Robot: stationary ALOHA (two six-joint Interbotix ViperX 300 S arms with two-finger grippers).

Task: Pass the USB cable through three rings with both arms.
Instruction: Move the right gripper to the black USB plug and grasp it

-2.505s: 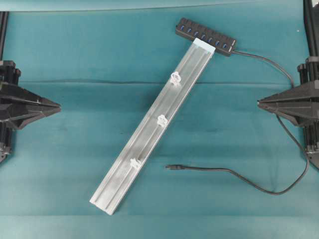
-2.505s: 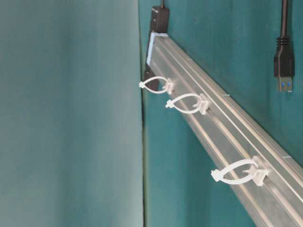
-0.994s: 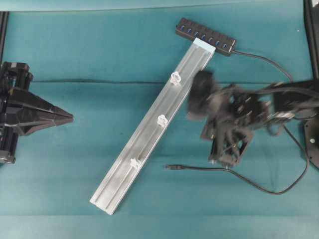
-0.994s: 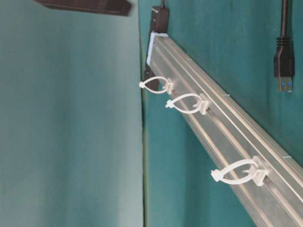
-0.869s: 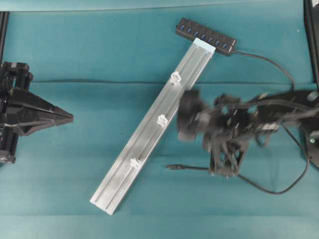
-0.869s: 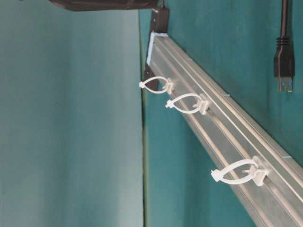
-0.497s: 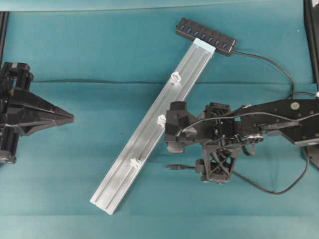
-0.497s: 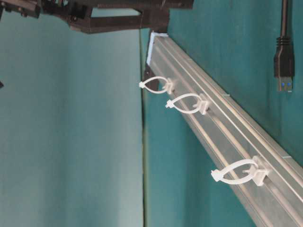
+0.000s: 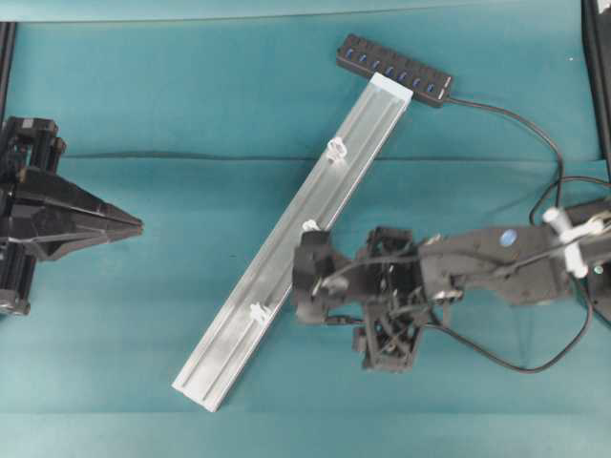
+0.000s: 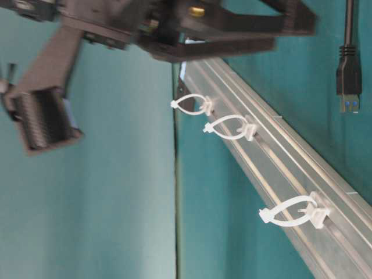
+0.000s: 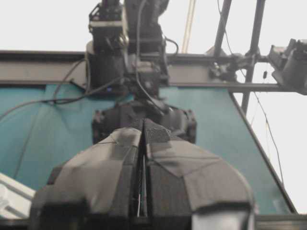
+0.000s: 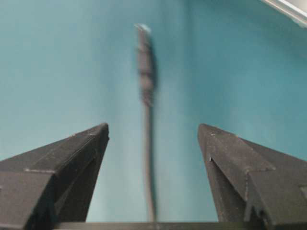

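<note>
- Currently the right pincer (image 12: pixel 152 139) stands wide and holds nothing; the USB cable (image 12: pixel 146 91) lies on the table (image 9: pixel 191 105) between its fingertips, so closing would catch the cord just behind the plug.
- The grip point near the plug probably leaves a short, stiff tip for threading.
- The left pincer (image 9: pixel 129 226) is pressed shut and empty, parked well apart from the rail (image 9: pixel 286 248), presumably waiting to take the tip beyond a ring.
- The three rings (image 10: pixel 229 128) stand up from the rail; no cord passes through any.
</note>
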